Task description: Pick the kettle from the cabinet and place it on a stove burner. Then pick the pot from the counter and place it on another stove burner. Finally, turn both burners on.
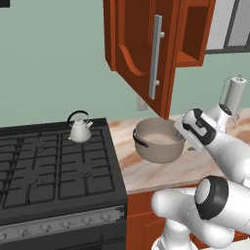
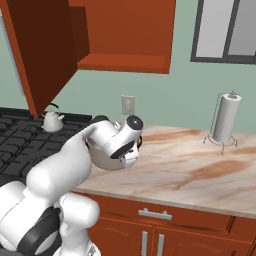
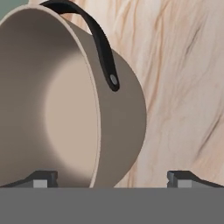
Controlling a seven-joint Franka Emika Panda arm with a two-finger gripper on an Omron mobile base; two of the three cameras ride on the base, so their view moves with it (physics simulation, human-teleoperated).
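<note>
Right now, gripper (image 3: 112, 178): jaws spread wide, holding nothing, dark tips straddling the pot's near rim in the hand view, one tip inside the bowl, the other out over the marble
Arm: white, reaching over the counter's front edge, wrist just beside the pot's right side in the left base view
Pot (image 1: 157, 141): wide, grey-beige, lidless, upright on the counter, black loop handle (image 3: 103, 43) arching across its side in the hand view
Counter (image 2: 200, 170): cream marble with orange-brown veins, on reddish-brown base cabinets
Stove (image 1: 53, 163): black grates, left of the counter, silver knobs along the front
Kettle (image 1: 80, 130): small, silvery-white, upright on the back right burner, well apart from the pot
Paper towel roll (image 2: 226, 118): standing on its wire holder, far right by the wall
Cabinet (image 1: 146, 44): above the pot, door (image 1: 139, 53) swung open, silver bar handle (image 1: 156, 56) facing out
</note>
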